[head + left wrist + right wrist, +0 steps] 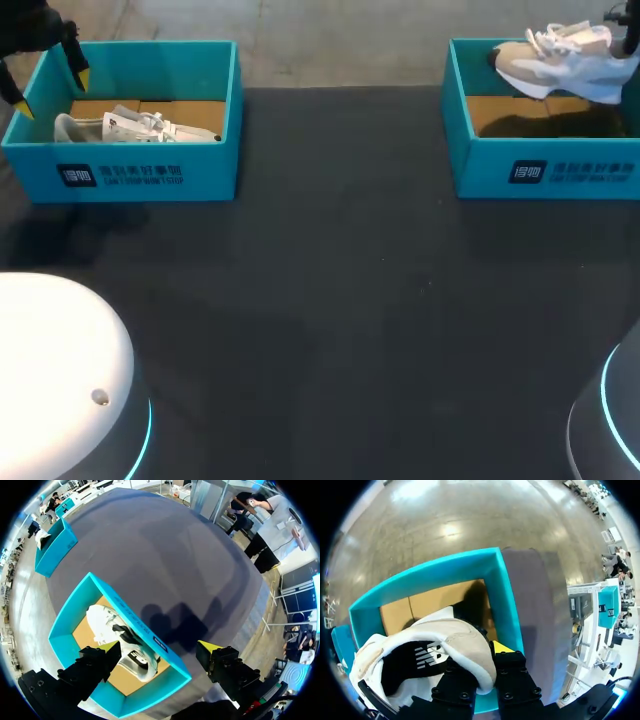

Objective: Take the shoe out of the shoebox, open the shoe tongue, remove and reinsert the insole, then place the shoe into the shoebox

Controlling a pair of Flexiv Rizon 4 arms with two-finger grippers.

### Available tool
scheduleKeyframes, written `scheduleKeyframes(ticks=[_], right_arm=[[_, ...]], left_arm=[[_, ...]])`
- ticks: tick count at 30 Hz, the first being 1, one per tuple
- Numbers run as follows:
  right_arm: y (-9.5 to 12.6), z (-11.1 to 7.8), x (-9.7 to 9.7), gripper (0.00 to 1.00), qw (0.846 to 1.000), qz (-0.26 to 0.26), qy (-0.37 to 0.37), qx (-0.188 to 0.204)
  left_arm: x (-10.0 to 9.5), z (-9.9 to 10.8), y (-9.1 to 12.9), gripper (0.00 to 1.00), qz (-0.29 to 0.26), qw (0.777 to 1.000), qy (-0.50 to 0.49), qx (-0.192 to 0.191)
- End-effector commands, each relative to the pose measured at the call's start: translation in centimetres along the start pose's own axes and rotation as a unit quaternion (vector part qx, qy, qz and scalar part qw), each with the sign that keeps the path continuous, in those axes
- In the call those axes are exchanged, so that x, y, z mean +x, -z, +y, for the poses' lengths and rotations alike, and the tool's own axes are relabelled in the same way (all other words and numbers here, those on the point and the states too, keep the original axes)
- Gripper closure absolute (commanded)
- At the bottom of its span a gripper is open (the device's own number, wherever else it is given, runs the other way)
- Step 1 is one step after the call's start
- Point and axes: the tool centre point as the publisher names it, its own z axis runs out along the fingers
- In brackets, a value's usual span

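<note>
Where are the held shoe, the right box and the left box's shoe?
Held shoe (560,65): head view, on its side, mid-length.
Right box (490,170): head view, on its front wall.
Left box's shoe (120,125): head view, on its white upper.

The sneaker (565,60) in my right gripper (479,656) shows soft, matt beige suede over white mesh cloth, while the right shoebox (480,165) and left shoebox (150,178) are smooth teal cardboard with raw brown floors on a dark, matt table (330,300).
</note>
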Motion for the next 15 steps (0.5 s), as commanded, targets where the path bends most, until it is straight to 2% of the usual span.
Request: scheduleKeyframes(ticks=[1,15], right_arm=[[2.1,-2.0,0.1,1.00,1.000,-0.002,0.005,-0.030],[6.3,-3.8,1.0,1.00,0.998,-0.009,0.014,-0.056]], left_arm=[[0.1,-0.1,0.0,0.00,0.000,1.000,0.000,-0.002],[0.1,-0.1,0.0,0.00,0.000,1.000,0.000,-0.002]])
